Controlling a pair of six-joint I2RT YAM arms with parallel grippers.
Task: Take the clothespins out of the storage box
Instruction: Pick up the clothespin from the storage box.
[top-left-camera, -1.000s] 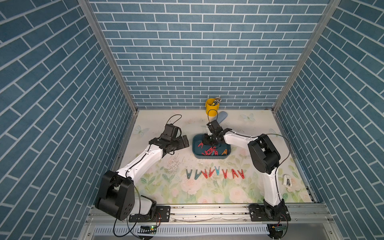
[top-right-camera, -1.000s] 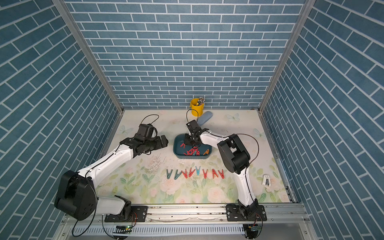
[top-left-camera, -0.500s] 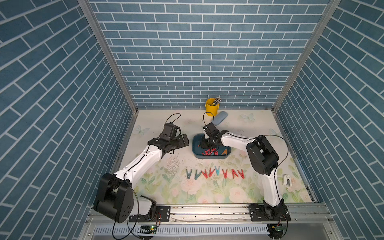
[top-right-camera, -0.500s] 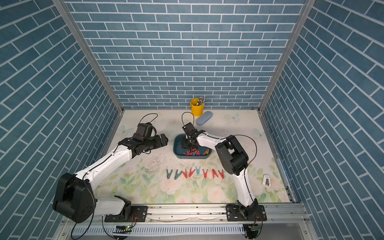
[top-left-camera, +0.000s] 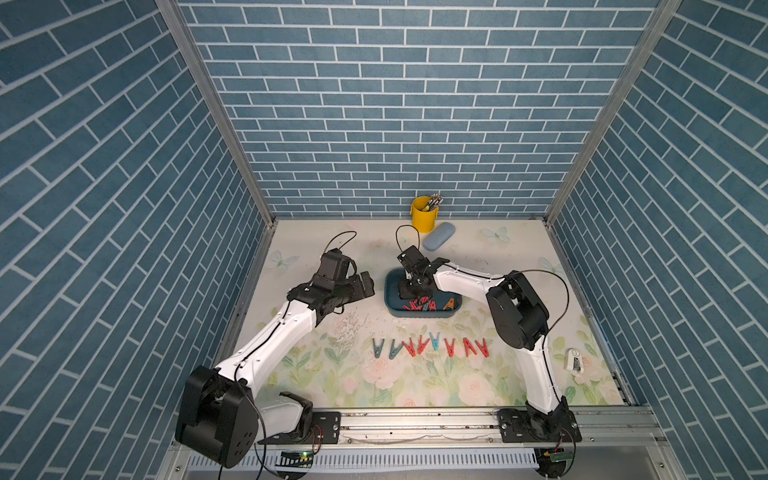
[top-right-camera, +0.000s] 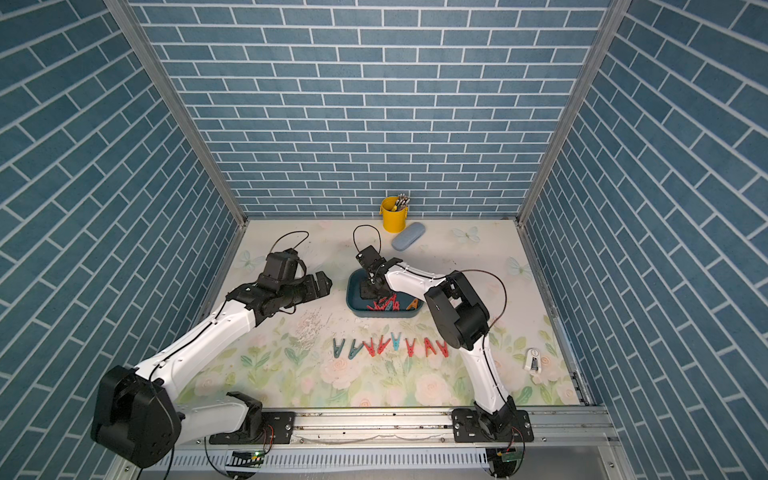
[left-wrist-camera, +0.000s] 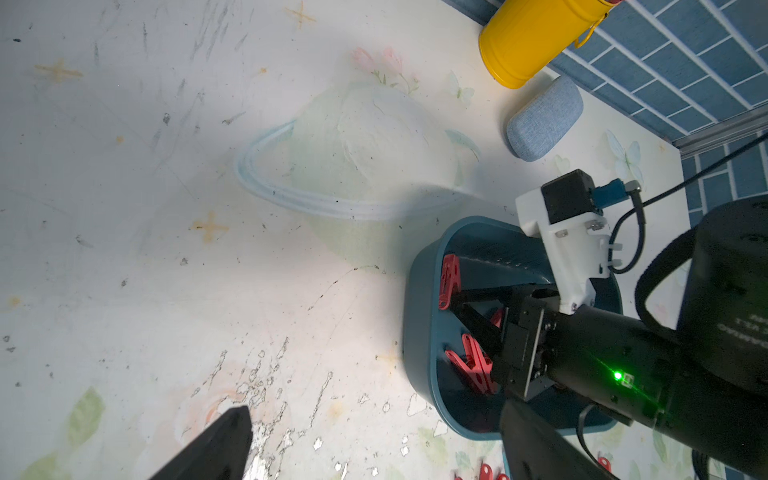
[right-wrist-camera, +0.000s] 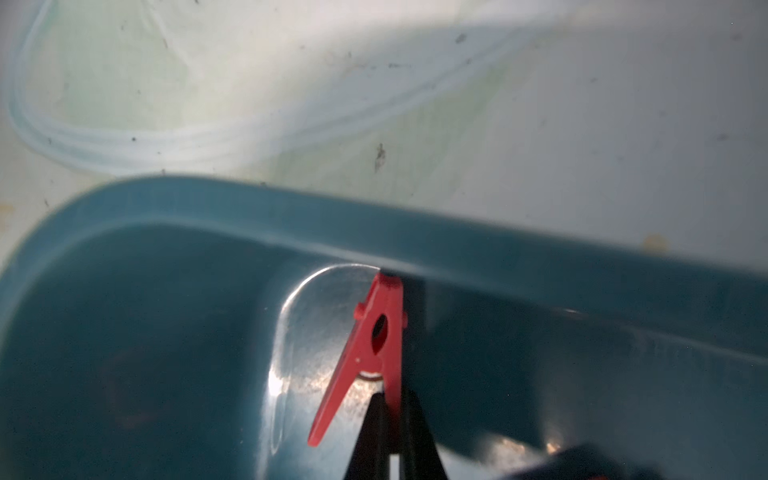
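The dark teal storage box (top-left-camera: 390, 286) (top-right-camera: 351, 291) sits mid-table, with red and teal clothespins (top-left-camera: 419, 306) and an orange one (top-left-camera: 449, 305) heaped at its near side. My right gripper (right-wrist-camera: 392, 401) reaches into the box's left end, shut on one leg of a red clothespin (right-wrist-camera: 374, 353) that stands against the box wall (right-wrist-camera: 457, 241). The left wrist view shows that pin (left-wrist-camera: 449, 282) too. A row of several clothespins (top-left-camera: 432, 345) lies on the mat in front of the box. My left gripper (top-left-camera: 365, 284) hovers open left of the box, holding nothing.
A yellow bucket (top-left-camera: 424, 216) with pens and a light blue case (top-left-camera: 438, 242) stand behind the box by the back wall. A small white object (top-left-camera: 575, 359) lies at the right edge. A worn, flaked patch of mat (top-left-camera: 349, 328) lies below the left gripper.
My right gripper has shifted slightly in the box's left end and closed on a red clothespin. The left arm has barely moved.
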